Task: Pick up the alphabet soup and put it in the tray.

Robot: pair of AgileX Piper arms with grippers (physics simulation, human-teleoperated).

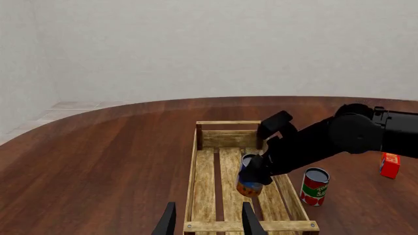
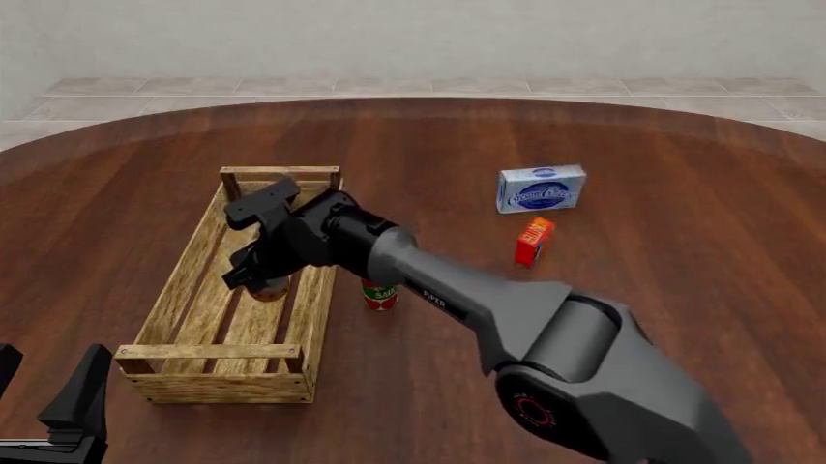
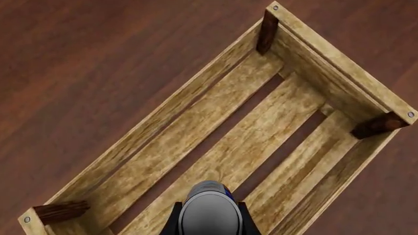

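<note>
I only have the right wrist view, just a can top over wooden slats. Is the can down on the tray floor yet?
Observer: The left wrist view shows the alphabet soup gripped by the right gripper inside the tray; whether it touches the slats is unclear.
Operator: Anything beside the tray?
Observer: A red-and-green can stands on the table just outside the tray's right wall.
Operator: Where's the left arm?
Observer: The left gripper is open, hovering near the tray's near end, holding nothing.

Tray (image 3: 216,142) – pale rough-grained wood; table (image 2: 645,290) glossy dark wood; alphabet soup (image 3: 210,211) top – smooth dull metal
</note>
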